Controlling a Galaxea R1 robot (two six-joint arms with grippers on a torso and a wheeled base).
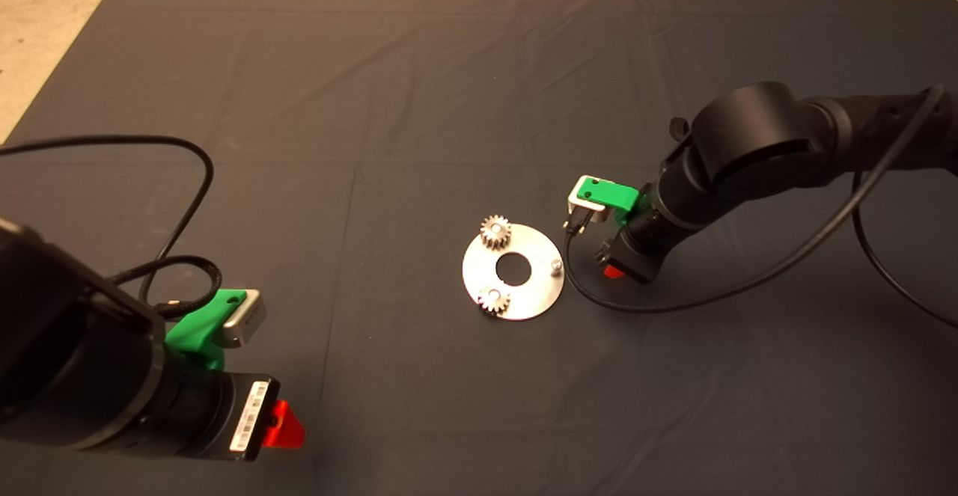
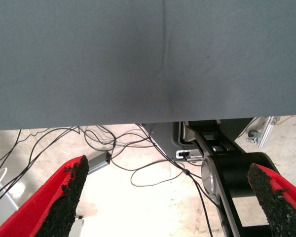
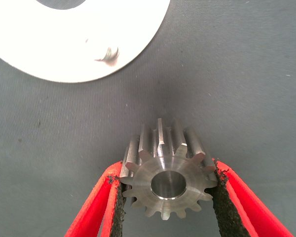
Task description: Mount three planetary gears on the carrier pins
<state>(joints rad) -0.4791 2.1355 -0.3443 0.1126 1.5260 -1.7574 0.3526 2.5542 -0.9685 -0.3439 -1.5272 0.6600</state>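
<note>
A round silver disc (image 1: pixel 524 298) with a central hole lies mid-mat. Two planetary gears sit on its carrier pins: one at the far side (image 1: pixel 495 231), one at the near side (image 1: pixel 494 300). A bare carrier pin (image 1: pixel 555 265) stands on the disc's right side, also seen as a small stud (image 3: pixel 108 54) in the right wrist view. My right gripper (image 3: pixel 167 197), just right of the disc (image 3: pixel 84 44), is shut on a third planetary gear (image 3: pixel 166 175) held between its pads. My left gripper (image 2: pixel 167 197) waits open at the lower left, empty.
A black cable (image 1: pixel 673 298) loops from the right arm across the mat beside the disc. Another cable (image 1: pixel 187 182) curls near the left arm. The mat's near edge and the floor with cables (image 2: pixel 123 158) show in the left wrist view.
</note>
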